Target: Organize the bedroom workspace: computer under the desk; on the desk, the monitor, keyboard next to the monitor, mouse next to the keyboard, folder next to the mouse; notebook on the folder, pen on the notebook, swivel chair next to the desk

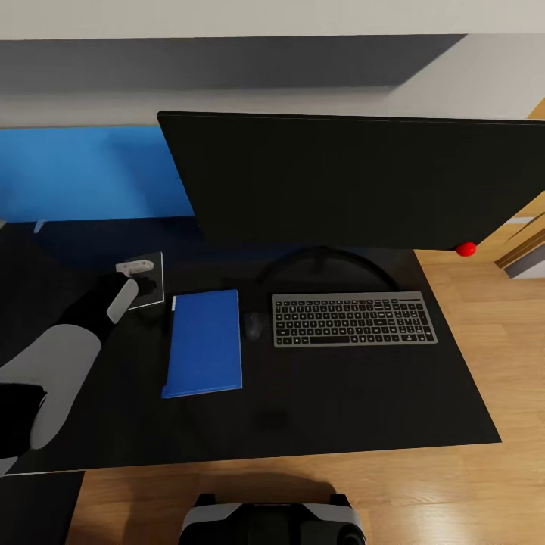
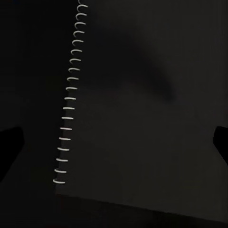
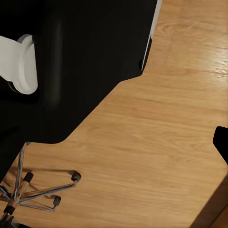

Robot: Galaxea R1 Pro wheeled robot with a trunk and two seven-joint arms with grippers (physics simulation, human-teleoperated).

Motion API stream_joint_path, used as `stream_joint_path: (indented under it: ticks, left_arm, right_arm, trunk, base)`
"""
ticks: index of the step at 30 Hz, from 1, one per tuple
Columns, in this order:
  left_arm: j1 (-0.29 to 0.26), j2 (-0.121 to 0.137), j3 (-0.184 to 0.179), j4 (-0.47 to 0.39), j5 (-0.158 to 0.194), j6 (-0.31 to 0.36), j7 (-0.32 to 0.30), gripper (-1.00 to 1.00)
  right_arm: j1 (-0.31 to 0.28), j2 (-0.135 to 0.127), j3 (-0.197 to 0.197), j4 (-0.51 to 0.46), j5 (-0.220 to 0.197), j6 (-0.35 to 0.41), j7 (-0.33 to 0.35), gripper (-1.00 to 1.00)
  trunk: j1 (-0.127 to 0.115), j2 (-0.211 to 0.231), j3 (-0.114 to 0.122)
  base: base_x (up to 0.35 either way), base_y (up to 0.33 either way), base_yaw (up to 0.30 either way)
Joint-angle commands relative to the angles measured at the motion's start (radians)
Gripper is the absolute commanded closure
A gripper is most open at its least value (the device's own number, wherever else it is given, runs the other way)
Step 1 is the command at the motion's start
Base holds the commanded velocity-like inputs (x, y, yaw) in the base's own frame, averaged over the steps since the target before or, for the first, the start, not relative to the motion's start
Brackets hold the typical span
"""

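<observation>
Desk (image 1: 341, 409) with its black top fills the middle of the head view; the monitor (image 1: 356, 182) stands across the upper half, the keyboard (image 1: 354, 319) lies centre right, the mouse (image 1: 253, 325) just to its left, and the blue folder (image 1: 204, 342) beside that. At centre left the left gripper (image 1: 136, 274) hangs over the dark notebook (image 1: 147, 284); whether it grips cannot be told here.

Left wrist view: the notebook's cover (image 2: 142, 118) with its wire spiral (image 2: 69, 99) runs up the left; both fingertips (image 2: 9, 142) sit at the frame's side edges, jaws wide apart, holding nothing.

Right wrist view: wood floor (image 3: 156, 142), the swivel chair's chrome base (image 3: 28, 192) at lower left. One right fingertip (image 3: 222, 142) shows at the right edge; its opening cannot be told.
</observation>
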Motion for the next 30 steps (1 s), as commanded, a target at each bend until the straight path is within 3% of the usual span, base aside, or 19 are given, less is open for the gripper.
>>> stream_joint_path:
  ticks: [1, 8, 20, 30]
  left_arm:
    - [0.0, 0.002, -0.008, -0.003, 0.011, 0.005, 0.009, -1.0]
    - [0.002, 0.002, -0.007, -0.007, 0.01, 0.014, 0.009, -1.0]
    - [0.002, 0.002, -0.007, -0.007, 0.01, 0.017, 0.009, -1.0]
    - [0.003, 0.002, -0.008, -0.008, 0.005, 0.015, 0.011, -1.0]
  right_arm:
    - [0.0, -0.001, 0.004, -0.001, -0.01, -0.002, 0.001, -1.0]
    - [0.0, -0.001, 0.004, -0.001, -0.01, -0.003, 0.001, -1.0]
    - [0.0, -0.002, 0.004, -0.001, -0.01, -0.003, 0.001, -1.0]
    - [0.0, -0.002, 0.004, -0.001, -0.01, -0.004, 0.001, -1.0]
  trunk:
    - [0.001, -0.002, -0.001]
    - [0.001, -0.002, -0.001]
    - [0.001, -0.002, -0.001]
    - [0.001, -0.002, -0.001]
  base:
    - [0.0, 0.0, 0.0]
    - [0.018, 0.0, 0.0]
    - [0.244, 0.0, 0.0]
    - [0.073, 0.0, 0.0]
